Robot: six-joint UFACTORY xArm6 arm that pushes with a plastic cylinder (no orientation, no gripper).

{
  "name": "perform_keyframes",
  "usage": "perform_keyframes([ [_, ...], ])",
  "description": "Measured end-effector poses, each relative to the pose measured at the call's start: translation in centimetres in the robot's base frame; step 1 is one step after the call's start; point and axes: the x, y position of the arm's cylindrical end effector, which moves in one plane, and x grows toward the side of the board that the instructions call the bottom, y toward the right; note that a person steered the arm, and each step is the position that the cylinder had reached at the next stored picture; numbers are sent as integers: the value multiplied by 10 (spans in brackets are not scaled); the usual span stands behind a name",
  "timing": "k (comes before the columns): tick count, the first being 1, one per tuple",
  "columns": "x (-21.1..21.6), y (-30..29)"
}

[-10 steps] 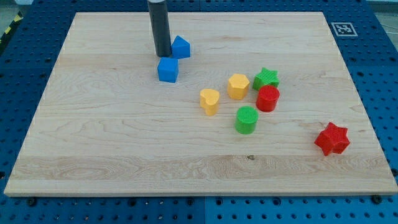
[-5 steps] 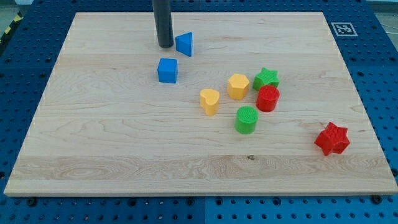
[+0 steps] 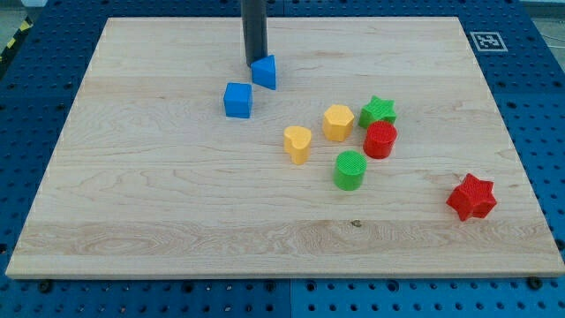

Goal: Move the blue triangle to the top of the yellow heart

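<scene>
No jaws exist on this arm; it ends in a straight dark rod, so nothing is clasped or released. My tip (image 3: 255, 64) rests on the far part of a pale wooden board (image 3: 132, 221), touching the far left edge of the small blue triangle block (image 3: 264, 71).

Going left to right: a blue cube block (image 3: 237, 100) sits just near and left of the blue triangle block, apart from it. Right of the cube and nearer, close to the board's middle, stands the yellow heart block (image 3: 297, 143), well apart from the triangle. Just right and slightly farther is a yellow hexagon-like block (image 3: 338, 122). A green cylinder block (image 3: 350, 170) stands near and right of the heart. A green star block (image 3: 378, 110) touches a red cylinder block (image 3: 380, 140) on its near side. Far to the right and nearer, alone, lies a red star block (image 3: 470, 197).

Around the board is a blue perforated table (image 3: 26, 115). At the board's far right corner is a black-and-white square marker tag (image 3: 486, 41); no readable words show.
</scene>
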Motion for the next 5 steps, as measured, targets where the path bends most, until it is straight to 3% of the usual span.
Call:
perform_keyframes([
  [3,77,11],
  [5,83,12],
])
